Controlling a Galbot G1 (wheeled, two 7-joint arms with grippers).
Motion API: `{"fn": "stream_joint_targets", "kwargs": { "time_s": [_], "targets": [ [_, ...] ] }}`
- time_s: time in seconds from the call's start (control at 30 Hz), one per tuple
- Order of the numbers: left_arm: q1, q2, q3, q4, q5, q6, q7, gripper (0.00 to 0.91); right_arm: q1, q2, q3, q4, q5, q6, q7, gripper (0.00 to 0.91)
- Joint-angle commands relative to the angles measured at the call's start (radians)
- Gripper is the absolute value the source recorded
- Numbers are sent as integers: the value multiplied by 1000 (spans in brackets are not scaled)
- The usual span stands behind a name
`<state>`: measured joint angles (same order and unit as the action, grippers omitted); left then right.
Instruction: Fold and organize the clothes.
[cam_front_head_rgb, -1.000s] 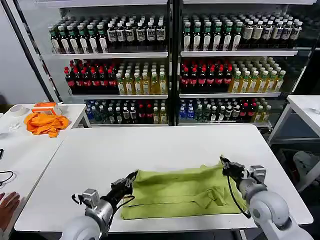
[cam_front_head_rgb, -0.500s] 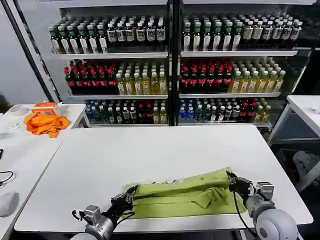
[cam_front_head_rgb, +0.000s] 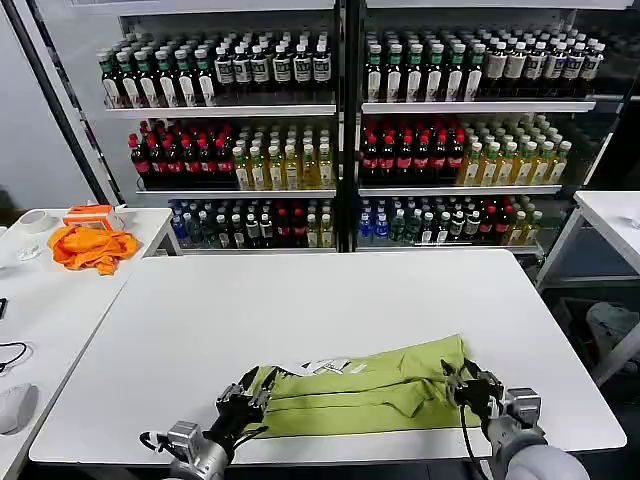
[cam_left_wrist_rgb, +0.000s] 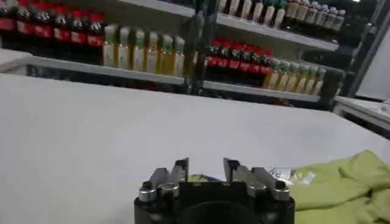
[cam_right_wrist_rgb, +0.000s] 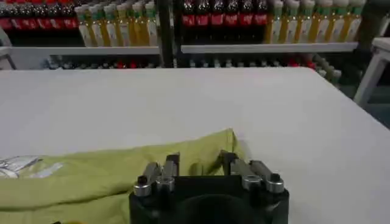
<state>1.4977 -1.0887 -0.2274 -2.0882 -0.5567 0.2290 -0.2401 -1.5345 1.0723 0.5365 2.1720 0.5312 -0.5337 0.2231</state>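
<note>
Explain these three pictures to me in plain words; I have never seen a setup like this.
This is a two-armed robot folding a T-shirt. One picture comes from a camera on its head, looking down at a white table. The other two come from cameras on its wrists, each looking out over that arm's own claw. On the table lies a yellow-green T-shirt, bunched into a long strip with white labels showing. The left claw sits at one end of the shirt, the right claw at the other; both look open, with a gap between the fingers. Behind stand shelves of bottles. An orange cloth lies on a side table.
</note>
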Motion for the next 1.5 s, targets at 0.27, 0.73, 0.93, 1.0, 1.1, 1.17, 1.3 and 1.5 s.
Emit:
{"fn": "stream_joint_targets", "kwargs": {
  "time_s": [0.27,0.73,0.93,1.0,1.1,1.17,1.3,1.5],
  "targets": [
    [18,-241,49,127,245,-5,-187,907,-102,58,20,75,-96,22,1,907],
    [49,-253,61,122,224,-57,-174,20,-95,73,10,74,-94,21,5,907],
    [46,-244,39,103,126,-103,-150,20,-96,78,10,76,-93,22,8,907],
    [38,-236,23,97,99,-115,-143,20,-96,77,11,77,-91,22,7,907],
    [32,-211,-34,60,26,-118,-127,20,-94,74,11,81,-87,22,8,907],
    [35,-182,-90,31,-31,-116,-122,20,-91,70,11,83,-83,23,8,907],
    [55,-105,-251,-1,-140,-109,-118,20,-76,58,13,78,-67,24,10,907],
    [85,9,-502,30,-250,-92,-109,20,-54,39,17,72,-44,23,10,907]
  ]
}}
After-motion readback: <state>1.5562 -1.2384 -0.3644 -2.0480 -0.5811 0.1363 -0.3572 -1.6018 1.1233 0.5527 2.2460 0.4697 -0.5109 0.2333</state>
